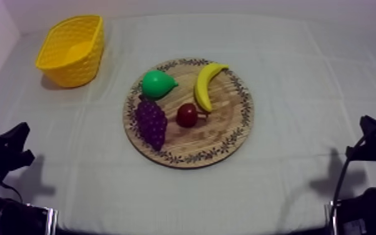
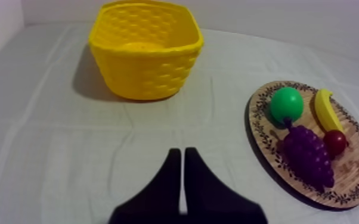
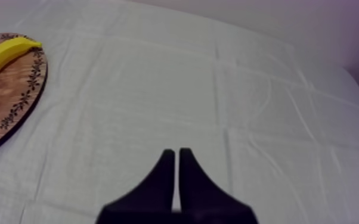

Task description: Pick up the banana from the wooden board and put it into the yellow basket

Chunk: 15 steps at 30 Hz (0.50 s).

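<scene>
Both are closed on nothing: the left gripper [image 2: 179,152] and the right gripper [image 3: 173,152], low over the counter [image 1: 290,75]. The banana [image 1: 207,86] lies on the wooden board [image 1: 228,134], ahead-left of the right gripper and ahead-right of the left, its long axis running mostly away from both. The right seems slightly nearer; the yellow basket [image 1: 78,72] stands ahead of the left.

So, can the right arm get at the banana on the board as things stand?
Probably yes. The banana lies on the right side of the wooden board, nearest that arm, and bare cloth lies between it and the shut right pincer.
</scene>
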Each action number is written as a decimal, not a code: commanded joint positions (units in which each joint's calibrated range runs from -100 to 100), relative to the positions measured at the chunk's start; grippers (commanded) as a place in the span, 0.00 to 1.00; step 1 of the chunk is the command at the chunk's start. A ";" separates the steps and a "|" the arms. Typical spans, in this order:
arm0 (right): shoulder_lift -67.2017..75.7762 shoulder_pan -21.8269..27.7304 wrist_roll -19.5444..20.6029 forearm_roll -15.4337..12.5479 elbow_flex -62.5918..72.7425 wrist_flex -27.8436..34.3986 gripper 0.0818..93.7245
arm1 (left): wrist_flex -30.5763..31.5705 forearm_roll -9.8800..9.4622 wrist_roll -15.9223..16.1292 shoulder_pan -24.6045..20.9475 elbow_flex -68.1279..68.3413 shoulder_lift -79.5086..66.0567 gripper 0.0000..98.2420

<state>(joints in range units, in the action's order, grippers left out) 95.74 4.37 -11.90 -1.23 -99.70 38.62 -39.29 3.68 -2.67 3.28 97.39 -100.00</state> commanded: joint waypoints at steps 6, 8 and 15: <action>0.02 0.00 0.01 -0.01 0.03 0.01 0.00 | -0.08 -0.04 0.37 0.01 -0.07 0.00 0.00; 0.02 0.00 0.01 -0.01 0.03 0.01 0.00 | -0.08 -0.04 0.43 0.01 -0.07 0.00 0.00; 0.02 0.00 0.01 -0.01 0.03 0.01 0.00 | -0.29 -0.04 0.47 0.01 -0.15 0.00 0.00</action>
<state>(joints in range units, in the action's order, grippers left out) 95.74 4.37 -11.90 -1.23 -99.70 38.62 -39.51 3.66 -2.20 3.28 97.24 -100.00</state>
